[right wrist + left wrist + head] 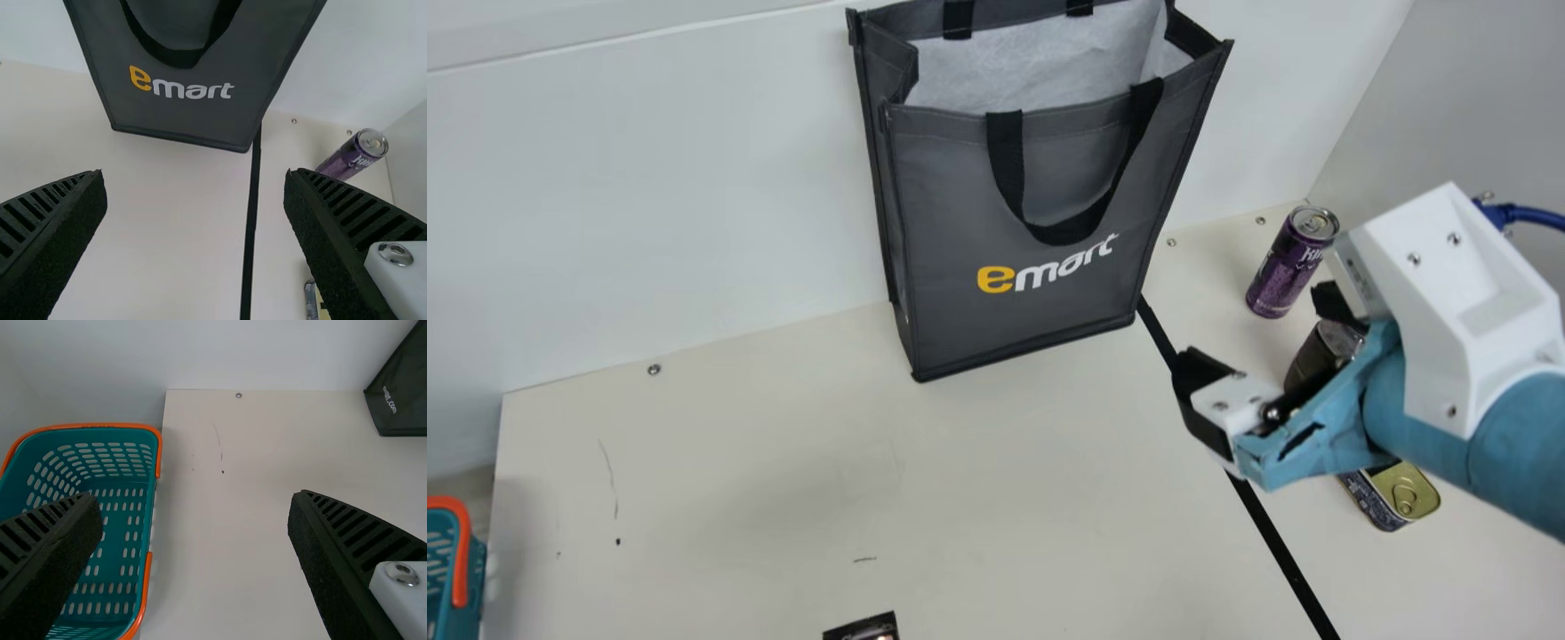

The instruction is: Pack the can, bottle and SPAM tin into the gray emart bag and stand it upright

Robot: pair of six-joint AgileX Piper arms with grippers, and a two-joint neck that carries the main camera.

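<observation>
Gray bag (pixel 1040 187) stood upright, mouth open, by the wall (pixel 649 196). To its right on the table (pixel 738 462) were the purple can (pixel 1285 271), a partly hidden dark container (pixel 1309 356) and the tin (pixel 1403 496). Left gripper (pixel 197 500) and right gripper (pixel 1258 324) were spread wide, grasping nothing.

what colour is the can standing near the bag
The can is purple, with a silver top; it shows best in the main view.

bright, even light, soft shadow beside basket (pixel 93 425), pale glints on can (pixel 346 160)
</observation>
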